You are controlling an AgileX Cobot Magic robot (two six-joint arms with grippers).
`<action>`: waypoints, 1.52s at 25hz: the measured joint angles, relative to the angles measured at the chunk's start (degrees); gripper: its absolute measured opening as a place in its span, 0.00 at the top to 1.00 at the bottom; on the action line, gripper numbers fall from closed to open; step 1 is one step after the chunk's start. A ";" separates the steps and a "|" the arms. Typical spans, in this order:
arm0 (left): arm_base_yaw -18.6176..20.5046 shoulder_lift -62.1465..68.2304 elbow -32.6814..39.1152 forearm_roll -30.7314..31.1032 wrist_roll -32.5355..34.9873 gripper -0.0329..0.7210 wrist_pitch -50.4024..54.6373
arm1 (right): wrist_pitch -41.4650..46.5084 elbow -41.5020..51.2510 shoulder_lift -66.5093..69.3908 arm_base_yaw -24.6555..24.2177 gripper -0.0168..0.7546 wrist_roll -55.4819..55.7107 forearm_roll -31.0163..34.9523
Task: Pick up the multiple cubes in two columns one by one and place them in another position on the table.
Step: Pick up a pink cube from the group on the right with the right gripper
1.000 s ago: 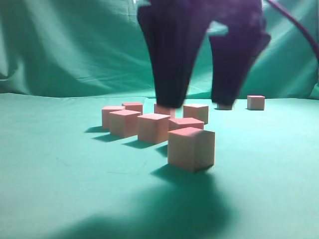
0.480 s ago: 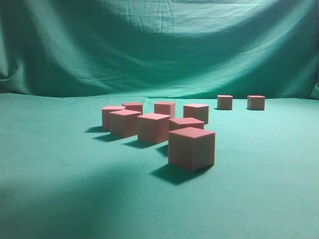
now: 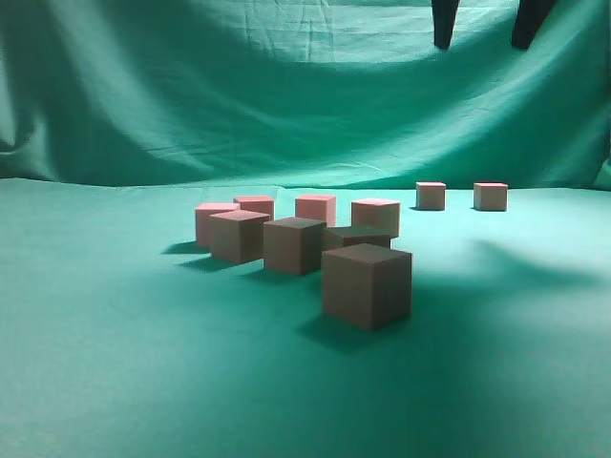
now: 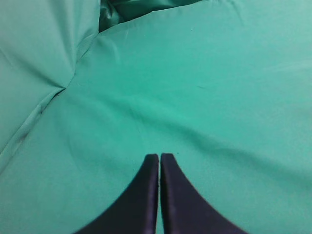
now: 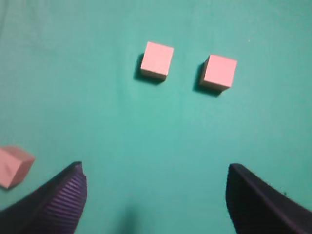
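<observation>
Pink-red cubes sat on the green bench (image 3: 115, 382) in two bunches. Two cubes (image 3: 461, 196) stood side by side, a little apart, at the right of the outside picture, far back near the cloth wall. Those two looked like the ones still to be put in their new spot. Eight more cubes (image 3: 305, 243) had been moved to the middle of that picture, lined up in two rows and close together, and the nearest cube (image 3: 367, 284) sat in front in shadow. So most of the job looked done and a small part of it was left. The right hand (image 3: 487, 24) was high up at the top right of the outside picture, spread wide and holding nothing. In its own picture the two waiting cubes lay in the upper middle, and one more cube (image 5: 13, 165) peeked in at the left edge. The left hand (image 4: 160, 161) was pressed closed over bare green cloth, holding nothing, with no cube near it.
</observation>
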 joint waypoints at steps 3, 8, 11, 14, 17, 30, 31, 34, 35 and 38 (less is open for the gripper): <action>0.00 0.00 0.00 0.00 0.00 0.96 0.00 | -3.97 -3.79 5.56 -0.74 0.26 -0.56 1.75; 0.00 0.00 0.00 0.00 0.00 0.96 0.00 | -12.20 -7.01 12.19 -0.74 0.26 -1.57 3.21; 0.00 0.00 0.00 0.00 0.00 0.96 0.00 | -15.82 -7.15 15.05 -0.74 0.26 -1.67 3.21; 0.00 0.00 0.00 0.00 0.00 0.96 0.00 | -17.58 -7.51 17.40 -0.74 0.26 -1.67 3.21; 0.00 0.00 0.00 0.00 0.00 0.96 0.00 | -19.94 -7.62 18.74 -0.74 0.26 -1.55 2.98; 0.00 0.00 0.00 0.00 0.00 0.96 0.00 | -26.66 -7.62 22.23 -1.94 0.26 2.30 1.24; 0.00 0.00 0.00 0.00 0.00 0.96 0.00 | -26.78 -7.62 22.56 -1.94 0.26 2.30 1.35; 0.00 0.00 0.00 0.00 0.00 0.96 0.00 | -26.78 -7.62 23.87 -1.94 0.31 2.30 2.09; 0.00 0.00 0.00 0.00 0.00 0.96 0.00 | -26.78 -7.62 24.33 -1.94 0.35 2.30 2.35; 0.00 0.00 0.00 0.00 0.00 0.96 0.00 | -26.78 -7.62 24.89 -1.94 0.49 2.30 3.22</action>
